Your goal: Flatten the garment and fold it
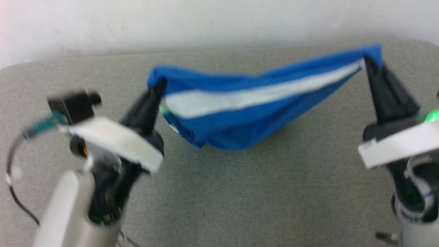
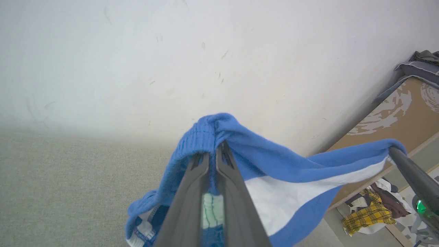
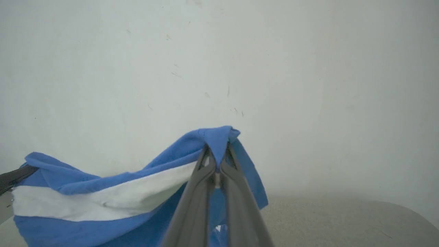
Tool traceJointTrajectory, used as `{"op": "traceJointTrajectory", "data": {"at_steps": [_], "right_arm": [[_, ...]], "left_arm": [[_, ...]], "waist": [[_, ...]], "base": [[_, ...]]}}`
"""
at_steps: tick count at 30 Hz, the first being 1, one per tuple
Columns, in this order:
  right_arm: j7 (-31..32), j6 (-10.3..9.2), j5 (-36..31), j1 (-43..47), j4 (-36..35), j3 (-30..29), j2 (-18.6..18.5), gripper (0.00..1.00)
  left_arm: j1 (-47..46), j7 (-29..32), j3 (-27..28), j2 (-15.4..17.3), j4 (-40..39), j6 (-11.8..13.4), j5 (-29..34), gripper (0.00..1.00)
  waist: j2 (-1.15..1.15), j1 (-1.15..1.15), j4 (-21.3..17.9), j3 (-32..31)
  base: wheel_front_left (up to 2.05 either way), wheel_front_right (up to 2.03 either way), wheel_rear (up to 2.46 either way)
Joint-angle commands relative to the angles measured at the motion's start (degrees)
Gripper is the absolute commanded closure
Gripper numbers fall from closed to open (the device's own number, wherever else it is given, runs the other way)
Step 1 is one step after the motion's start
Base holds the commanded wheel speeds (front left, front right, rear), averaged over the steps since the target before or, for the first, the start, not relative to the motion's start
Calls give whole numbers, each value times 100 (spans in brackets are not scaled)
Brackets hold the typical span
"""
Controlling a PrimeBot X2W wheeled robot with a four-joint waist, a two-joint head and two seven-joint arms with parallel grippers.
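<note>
**Shorts slung between my tools: a crumpled landing is the main risk**

The grey bench (image 1: 219,206) spreads below me, up against a pale wall (image 1: 205,24). Above it the garment (image 1: 240,127) hangs like a hammock between my two tools. Its white stripe (image 1: 257,97) runs end to end and its belly sags toward the bench; the lowest fold hangs clear of it.

I judge that if I lower now, the belly lands first and the layers crumple under themselves instead of spreading flat. The ends also sit unevenly, the right one nearer the wall, so a pull may twist the shorts.

My left tool (image 1: 158,89) is clenched on the ribbed waistband (image 2: 199,137). My right tool (image 1: 369,65) is clenched on a small tuck at the opposite end. That tuck is thin, and a sharp tug could slide it free and drop that side.
</note>
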Motion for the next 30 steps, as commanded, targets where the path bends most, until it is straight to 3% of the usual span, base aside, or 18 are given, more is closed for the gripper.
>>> {"op": "traceJointTrajectory", "data": {"at_steps": [1,5,16,24,30], "right_arm": [[111,-4,-13,-366,-57,16,-21,100],[407,-4,-18,-1120,-16,56,-130,100],[990,-4,6,-2872,813,318,-369,100],[824,-4,-499,-4677,1843,447,-546,100],[386,-4,-985,-6043,2876,543,-558,100]], "left_arm": [[-404,187,76,81,-11,117,-2,100],[-1276,637,139,394,222,214,166,100],[-2996,1432,-11,586,1055,165,191,100],[-4653,1143,-59,584,1859,87,689,100],[-5829,505,-87,584,2600,-111,1107,100]], "waist": [[0,0,-8,13],[0,0,-31,128],[0,0,-102,911],[0,0,-95,1918],[0,0,-79,2551]], "base": [[0,0,0],[0,0,0],[0,0,0],[0,0,0],[0,0,0]]}}
